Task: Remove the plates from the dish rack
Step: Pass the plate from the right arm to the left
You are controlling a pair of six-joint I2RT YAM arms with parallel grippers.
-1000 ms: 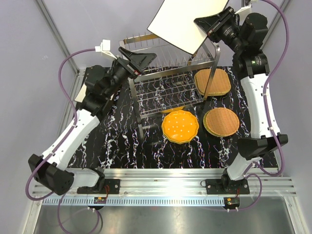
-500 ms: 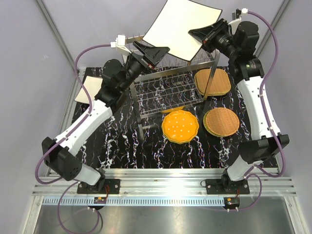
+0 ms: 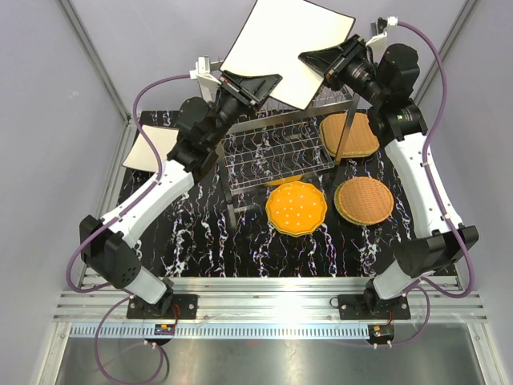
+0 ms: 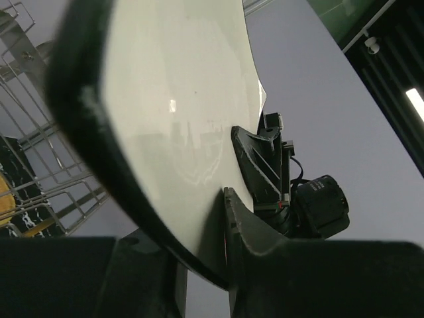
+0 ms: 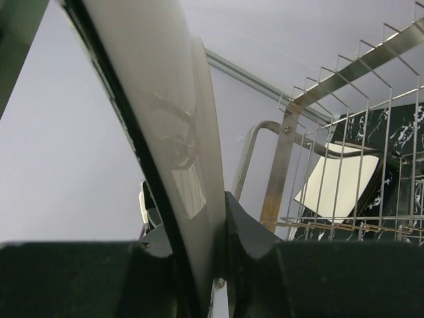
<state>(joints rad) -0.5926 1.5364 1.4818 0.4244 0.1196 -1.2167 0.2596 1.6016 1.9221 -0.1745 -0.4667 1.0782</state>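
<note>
Hanging tilted in the air at the 12 o'clock side of the rack, the cream plate shows a plain pale face to the overhead camera. Both arms have hold of it. The right gripper reaches in from 3 o'clock and is clamped on the plate's right edge. In its wrist view the edge sits tight between the two fingers, with no gap on either side. The left gripper comes in from 8 o'clock and takes the plate's lower edge. Its wrist view shows the jaws narrowed onto the plate, one finger pressed to each face, and the right gripper pinching the far edge beyond. In the right wrist view the plate stands apart from the rack's wires.

The rack stands on the dark marbled table, a little toward 11 o'clock from its middle. No plate can be made out between its prongs. Four unloaded plates lie flat around it:
- An orange plate lies just off the rack's near corner, at 5 o'clock.
- One tan plate lies at 3 o'clock, partly behind the rack's steel post.
- A second tan plate lies at 4 o'clock, near the orange one but apart from it.
- A second cream plate lies at 9 o'clock, at the table's edge and half hidden under the left arm.

A yellow sliver shows under the rack's near rail, but what it is cannot be told.
</note>
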